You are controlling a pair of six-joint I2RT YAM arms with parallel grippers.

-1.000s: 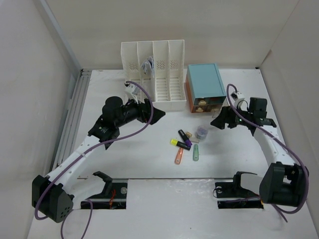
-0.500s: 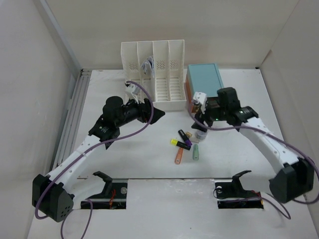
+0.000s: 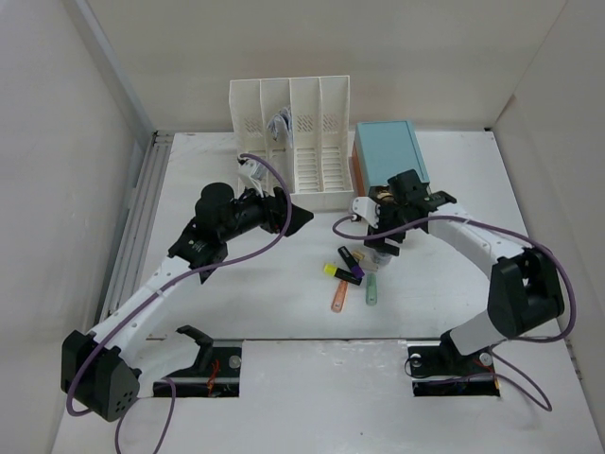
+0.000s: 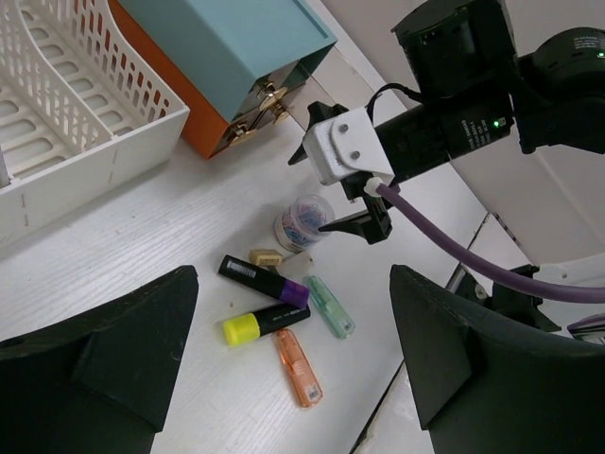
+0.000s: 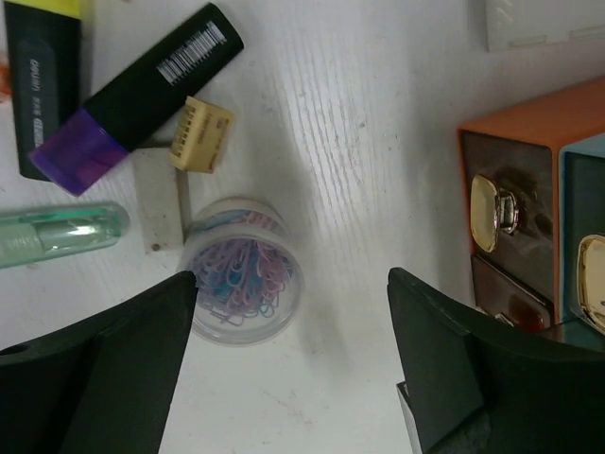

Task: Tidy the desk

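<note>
The desk (image 3: 236, 303) is a white tabletop. A clear jar of coloured paper clips (image 5: 243, 284) stands at its middle, next to a purple-capped highlighter (image 5: 132, 104), a yellow-capped one (image 4: 265, 322), an orange one (image 4: 298, 367), a green one (image 4: 331, 305) and a tan eraser (image 5: 201, 134). My right gripper (image 3: 380, 236) is open and hovers just above the jar, which sits by its left finger (image 5: 95, 369), not touching. My left gripper (image 3: 291, 216) is open and empty, held above the desk left of the pile.
A white slotted file rack (image 3: 293, 142) stands at the back. A teal-topped drawer box (image 3: 389, 161) with orange sides and gold handles stands right of it, close behind my right gripper. A ridged rail (image 3: 142, 218) runs along the left edge. Two cut-outs lie at the front.
My right arm has swung left from the right side of the desk and come down over the paper clip jar. The left arm has not moved.
</note>
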